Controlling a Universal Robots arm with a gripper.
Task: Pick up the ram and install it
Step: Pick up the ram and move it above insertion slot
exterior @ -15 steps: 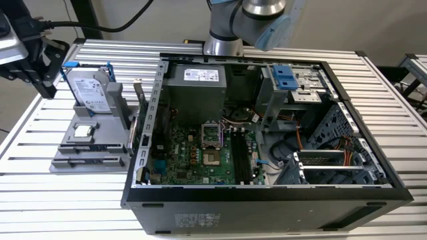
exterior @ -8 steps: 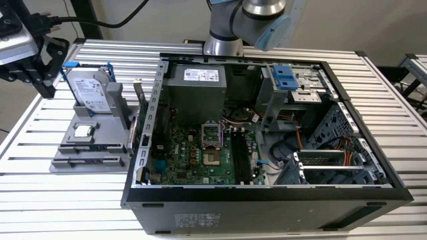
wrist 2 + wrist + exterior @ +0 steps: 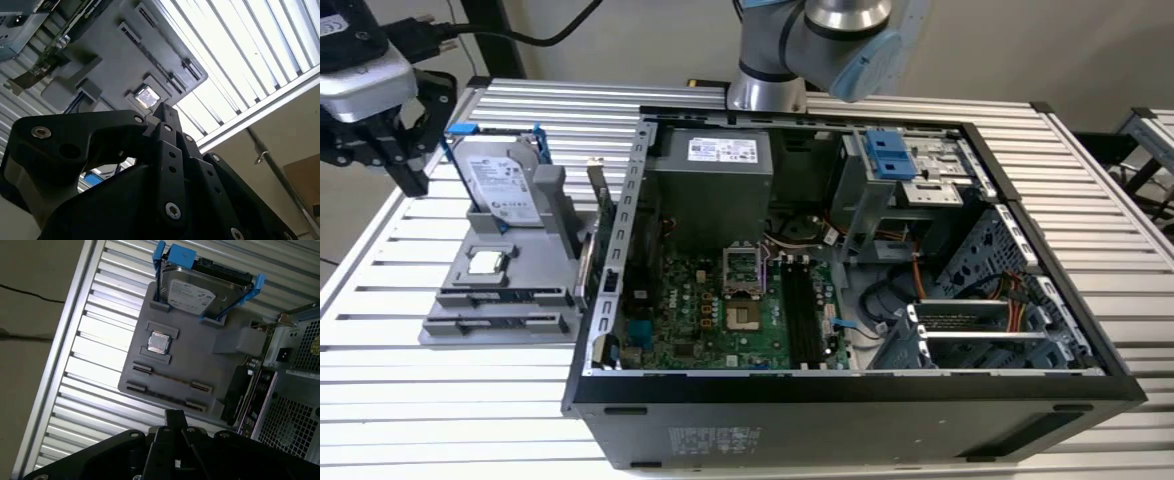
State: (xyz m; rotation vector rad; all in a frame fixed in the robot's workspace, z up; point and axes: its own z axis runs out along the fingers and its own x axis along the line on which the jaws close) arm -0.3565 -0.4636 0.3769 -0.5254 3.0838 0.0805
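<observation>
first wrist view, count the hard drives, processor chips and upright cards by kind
hard drive: 1
processor chip: 1
upright card: 1
total: 3

A slatted metal table [image 3: 440, 400] carries two loads: a grey parts holder [image 3: 507, 300] on the exterior view's left and, just beside it, an open black computer case [image 3: 854, 420] lying on its side across the middle and right, reaching toward the near edge.
</observation>
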